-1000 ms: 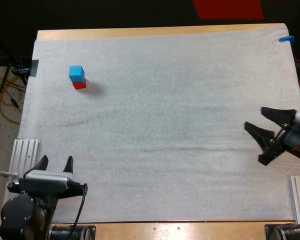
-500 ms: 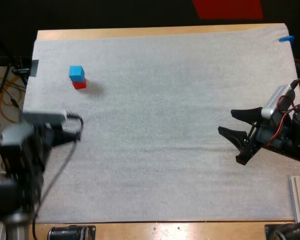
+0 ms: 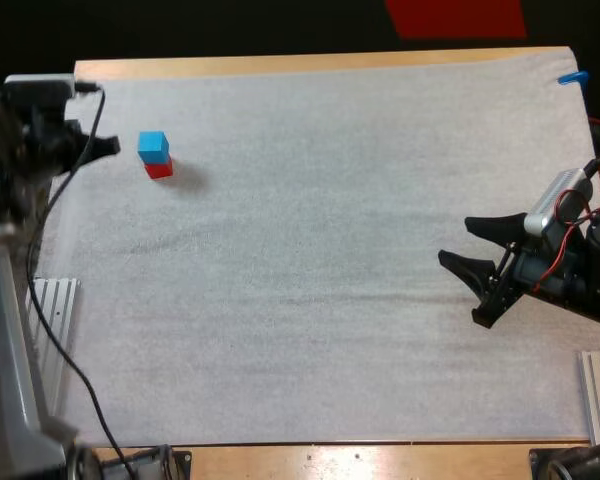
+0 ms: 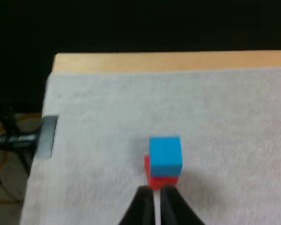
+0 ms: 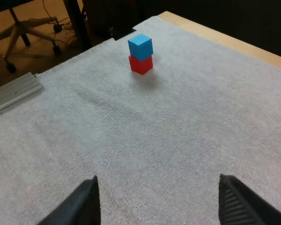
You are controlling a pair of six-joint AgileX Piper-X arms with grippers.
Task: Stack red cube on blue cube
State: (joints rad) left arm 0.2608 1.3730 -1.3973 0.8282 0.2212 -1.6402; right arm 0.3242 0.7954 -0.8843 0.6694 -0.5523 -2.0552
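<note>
The small red cube (image 3: 159,170) is mostly hidden under the bright blue cube (image 3: 153,146) that sits on it; in the high view only a narrow red part shows. In the left wrist view the dark left claw (image 4: 155,188) covers the lower edge of the red cube. The claw itself is cut off by the picture's edge, so only its tip is seen. The black right claw (image 3: 454,240), its fingers wide apart, is also cut off in the right wrist view. The white mat (image 3: 330,250) hides most of the wooden bench (image 3: 280,65).
</note>
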